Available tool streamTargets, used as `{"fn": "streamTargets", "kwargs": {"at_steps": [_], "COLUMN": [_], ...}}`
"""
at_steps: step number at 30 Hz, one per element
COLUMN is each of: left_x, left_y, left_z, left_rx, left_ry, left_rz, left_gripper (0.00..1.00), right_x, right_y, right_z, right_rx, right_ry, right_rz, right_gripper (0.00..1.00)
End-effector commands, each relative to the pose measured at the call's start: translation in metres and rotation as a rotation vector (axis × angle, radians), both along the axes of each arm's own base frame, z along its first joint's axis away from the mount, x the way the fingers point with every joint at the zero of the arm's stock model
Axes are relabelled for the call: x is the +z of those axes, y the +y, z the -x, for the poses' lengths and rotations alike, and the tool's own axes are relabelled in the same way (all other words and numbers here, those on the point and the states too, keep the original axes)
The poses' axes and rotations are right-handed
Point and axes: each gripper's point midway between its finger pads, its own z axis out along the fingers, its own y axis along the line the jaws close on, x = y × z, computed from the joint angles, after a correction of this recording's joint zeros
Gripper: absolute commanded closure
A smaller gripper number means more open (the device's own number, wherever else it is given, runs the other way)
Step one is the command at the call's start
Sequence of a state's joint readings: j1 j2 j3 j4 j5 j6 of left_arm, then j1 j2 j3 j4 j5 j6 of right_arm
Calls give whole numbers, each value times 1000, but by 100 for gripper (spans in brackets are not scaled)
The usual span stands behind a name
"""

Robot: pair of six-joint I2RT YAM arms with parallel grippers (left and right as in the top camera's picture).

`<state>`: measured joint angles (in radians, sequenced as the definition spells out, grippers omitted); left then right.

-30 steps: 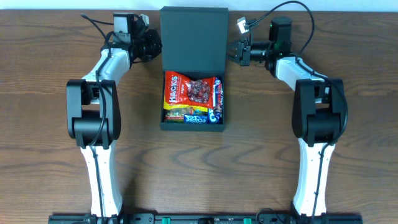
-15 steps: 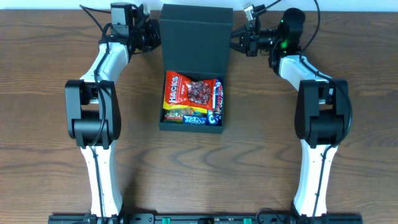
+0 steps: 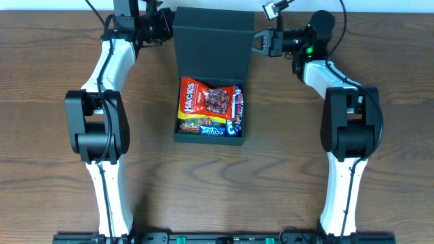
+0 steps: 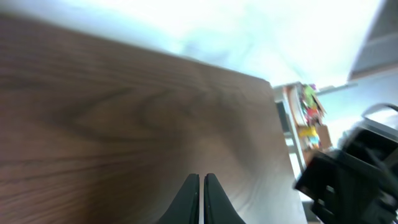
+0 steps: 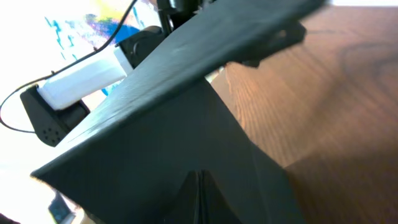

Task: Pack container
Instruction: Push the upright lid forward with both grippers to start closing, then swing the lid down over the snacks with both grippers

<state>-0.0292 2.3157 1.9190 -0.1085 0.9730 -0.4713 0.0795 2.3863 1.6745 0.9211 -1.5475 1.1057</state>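
The dark teal container (image 3: pixel 207 138) sits mid-table, open, with several snack packets (image 3: pixel 207 102) inside. Its flap lid (image 3: pixel 213 51) stands raised at the far side. My left gripper (image 3: pixel 167 26) is shut and empty beside the lid's far left corner. In the left wrist view its fingers (image 4: pixel 202 178) are closed over bare wood, and the lid does not show there. My right gripper (image 3: pixel 256 43) is shut at the lid's right edge. In the right wrist view its closed fingertips (image 5: pixel 199 175) lie against the dark lid surface (image 5: pixel 155 124).
The wooden table (image 3: pixel 54 135) runs to its far edge just behind the lid. Both arm bases stand on either side of the container toward the near edge. Cables hang above each wrist.
Both grippers have moved toward the table's far edge and risen. The lid has stayed raised.
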Motion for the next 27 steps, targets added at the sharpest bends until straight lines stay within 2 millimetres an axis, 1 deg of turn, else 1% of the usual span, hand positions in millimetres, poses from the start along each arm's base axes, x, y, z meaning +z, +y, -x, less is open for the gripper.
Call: {"fn": "streamTargets", "kwargs": {"at_steps": [1,4,8,11,16,19,24,27], "left_x": [63,79,88,93,94,91,89,91], "left_y": [-4,-1,5,5,5,5,4,4], "left_z": [15,23,36,47,58,64,78,91], "left_rx": [-97,-116,-135,-160,-187,-196,-243,-273], "left_ry": [-178,-221,-243,-260,-263,-237,-240,-247], "left_rz": [7,-14,-57,-90,-119,-120,-141,-170], "left_gripper": [94,94,94,94,94,94,95,94], "right_x": [23,23,23,23,23,23,28,32], "right_y": [13,16,16,16,16,18,20,20], "right_z": [10,12,12,12,12,13,16,17], "right_rx": [39,46,47,47,47,51,56,56], "right_ry": [76,166,283,357,406,439,466,468], "right_rz": [8,15,25,30,34,38,41,40], "right_gripper": [99,99,99,99,99,99,99,99]}}
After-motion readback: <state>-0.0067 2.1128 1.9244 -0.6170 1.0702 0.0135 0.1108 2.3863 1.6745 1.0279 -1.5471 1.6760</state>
